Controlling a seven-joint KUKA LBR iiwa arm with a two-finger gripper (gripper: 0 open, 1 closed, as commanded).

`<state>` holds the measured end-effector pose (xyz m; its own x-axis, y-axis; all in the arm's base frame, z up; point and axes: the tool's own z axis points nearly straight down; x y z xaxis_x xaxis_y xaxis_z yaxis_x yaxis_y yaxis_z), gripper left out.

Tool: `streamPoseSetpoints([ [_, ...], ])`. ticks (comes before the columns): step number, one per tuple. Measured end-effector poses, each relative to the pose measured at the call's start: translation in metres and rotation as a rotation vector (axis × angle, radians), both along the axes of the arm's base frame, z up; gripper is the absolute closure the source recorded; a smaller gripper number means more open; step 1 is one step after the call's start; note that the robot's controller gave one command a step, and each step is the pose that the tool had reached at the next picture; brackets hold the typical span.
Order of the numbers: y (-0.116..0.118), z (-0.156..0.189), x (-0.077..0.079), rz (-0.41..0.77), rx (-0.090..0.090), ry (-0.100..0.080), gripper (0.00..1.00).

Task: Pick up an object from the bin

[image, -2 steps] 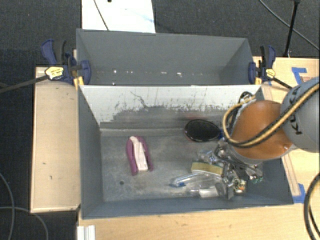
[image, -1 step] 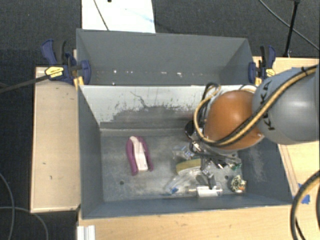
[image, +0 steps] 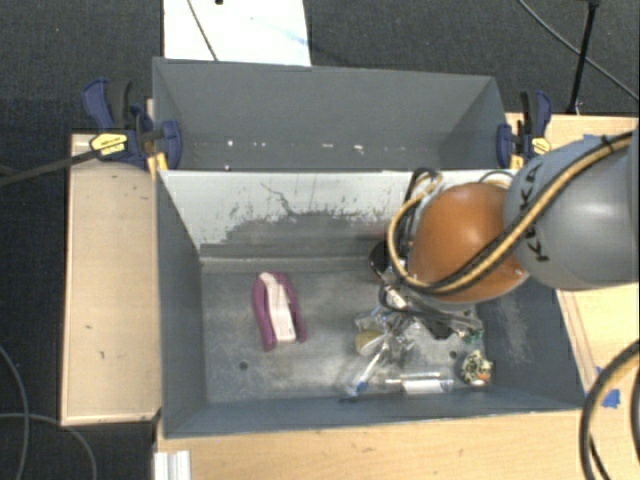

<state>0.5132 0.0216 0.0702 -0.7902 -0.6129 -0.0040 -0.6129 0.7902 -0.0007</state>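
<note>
My gripper (image: 398, 330) hangs low over the right half of the bin floor, under the arm's orange cover. Directly beneath it lies a small jumble of pale, shiny bits (image: 372, 340). A clear plastic tube-like piece (image: 412, 381) rests just in front of that, along the near wall. To its right sits a small green and white item (image: 474, 368). A purple and white oblong object (image: 274, 309) lies by itself in the left half of the floor, well apart from the gripper.
The arm with its orange cover and looped cables comes in from the right and hides the floor at the back right. The bin's steep grey walls close in on all sides.
</note>
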Motion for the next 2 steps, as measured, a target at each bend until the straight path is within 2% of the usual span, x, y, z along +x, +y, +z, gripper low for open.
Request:
streamPoseSetpoints([
  [1, -0.010, 0.002, -0.017, -0.010, 0.001, -0.012, 1.00],
  [2, -0.037, 0.000, -0.008, -0.008, -0.002, -0.003, 1.00],
])
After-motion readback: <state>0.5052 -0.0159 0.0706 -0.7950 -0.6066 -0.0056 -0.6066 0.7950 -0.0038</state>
